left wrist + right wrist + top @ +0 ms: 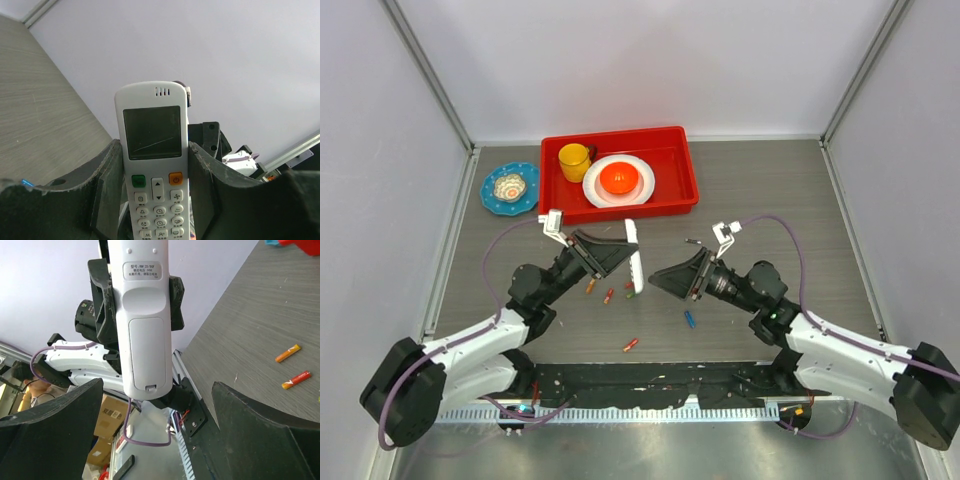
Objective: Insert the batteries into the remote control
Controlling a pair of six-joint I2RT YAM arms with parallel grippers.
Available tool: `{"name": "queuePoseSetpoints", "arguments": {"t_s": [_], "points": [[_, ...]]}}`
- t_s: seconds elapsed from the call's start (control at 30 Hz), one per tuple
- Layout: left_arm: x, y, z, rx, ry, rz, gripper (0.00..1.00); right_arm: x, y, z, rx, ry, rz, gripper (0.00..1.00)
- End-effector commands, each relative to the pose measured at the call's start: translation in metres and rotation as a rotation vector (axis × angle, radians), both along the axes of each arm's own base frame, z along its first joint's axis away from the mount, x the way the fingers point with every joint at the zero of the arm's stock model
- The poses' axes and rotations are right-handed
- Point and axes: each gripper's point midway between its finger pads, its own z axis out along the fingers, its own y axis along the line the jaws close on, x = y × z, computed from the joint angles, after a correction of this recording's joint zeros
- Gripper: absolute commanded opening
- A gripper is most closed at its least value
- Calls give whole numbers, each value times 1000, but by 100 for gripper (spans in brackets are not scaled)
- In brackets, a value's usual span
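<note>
Above table [760, 190], left pincer [620, 252] clamps remote control [635, 262].

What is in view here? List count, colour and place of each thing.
white oblong plastic remote control: one, white, in left gripper
tiny slim cylinder batteries: about six, orange, red, green, blue, loose on table
red plastic tray: one, red, far centre
yellow cup: one, yellow, in tray
round white plate: one, white, in tray
orange bowl: one, orange, on plate
blue dish: one, blue, left of tray
left gripper: black, shut on remote
right gripper: black, open, facing remote's back
</note>
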Motion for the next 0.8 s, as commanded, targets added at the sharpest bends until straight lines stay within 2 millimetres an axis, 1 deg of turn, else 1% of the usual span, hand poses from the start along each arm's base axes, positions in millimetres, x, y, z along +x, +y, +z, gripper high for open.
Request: {"name": "queuePoseSetpoints", "arguments": {"t_s": [0.0,0.1,0.13,0.23,0.3,0.37,0.4,0.43,0.47,0.53,0.77], "points": [[-8,0,33,-73,-88,-38,0,-6,9,35,84,-76,75,95],[-8,-1,33,-79,-91,-45,0,-2,16,30,66,-64,91,95],[-8,-1,34,-81,-92,-45,0,-3,16,33,76,-72,90,96],[-8,-3,32,-77,-88,-54,0,-2,19,32,71,-68,100,95],[-8,-3,32,-79,-90,-56,0,0,22,27,63,-56,109,96],[-8,-3,31,-81,-88,-55,0,-2,24,30,88,-64,126,96],[-8,-3,34,-86,-93,-56,0,-1,26,27,93,-41,135,95],[-7,-4,32,-83,-89,-58,0,-2,26,31,116,-57,140,95],[-8,-4,34,-89,-93,-60,0,-4,27,31,123,-57,154,95],[-8,-4,34,-93,-92,-64,0,-4,29,34,148,-53,169,93],[-9,-5,35,-103,-91,-75,0,-3,35,32,150,-54,192,81]]}}
